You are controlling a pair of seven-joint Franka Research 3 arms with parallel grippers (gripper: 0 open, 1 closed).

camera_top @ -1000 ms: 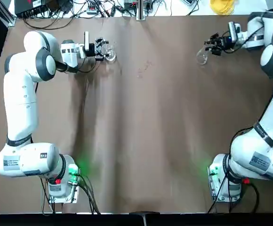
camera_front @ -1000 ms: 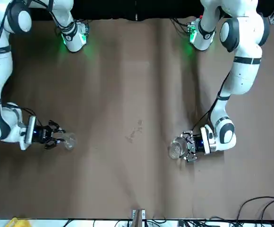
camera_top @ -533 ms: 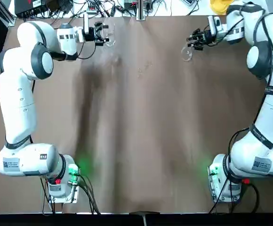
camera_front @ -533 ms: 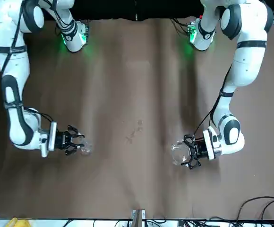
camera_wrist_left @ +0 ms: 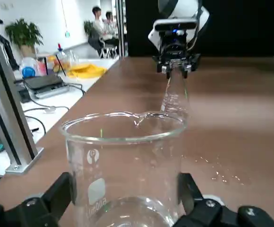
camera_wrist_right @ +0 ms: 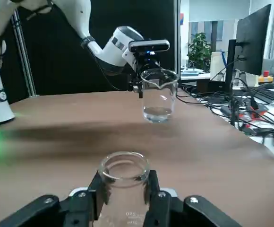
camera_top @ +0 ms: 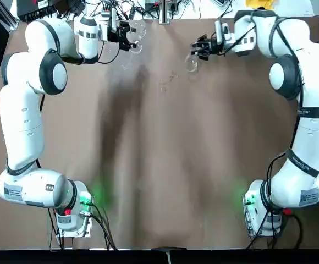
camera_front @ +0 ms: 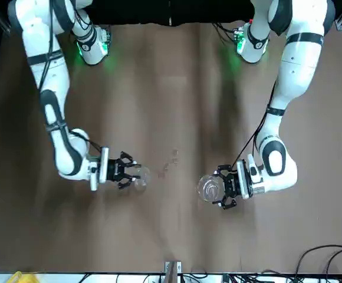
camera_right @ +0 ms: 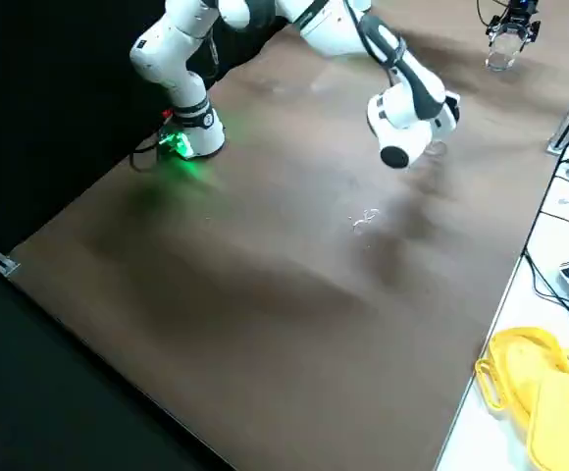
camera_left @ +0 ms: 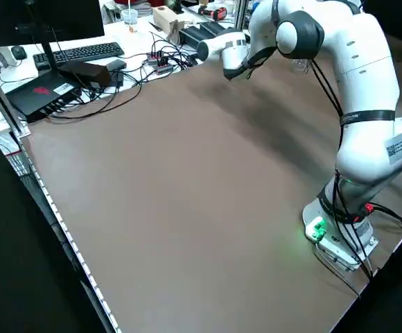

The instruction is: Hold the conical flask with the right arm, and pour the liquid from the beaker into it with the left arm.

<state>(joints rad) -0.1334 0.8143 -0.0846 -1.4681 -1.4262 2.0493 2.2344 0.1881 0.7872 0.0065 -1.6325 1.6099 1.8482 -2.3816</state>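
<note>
Hands partly open, gripping beaker and flask above brown table; plant beyond

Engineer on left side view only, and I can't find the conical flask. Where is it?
Observer: In the right end effector, fingers closed on the conical flask, towards the table's far edge, right of centre in the top view.
Operator: Copy. Any liquid in the beaker?
Observer: Yes, shallow liquid at the bottom of the beaker, which the left end effector holds near the far edge, left of centre from above.
</note>
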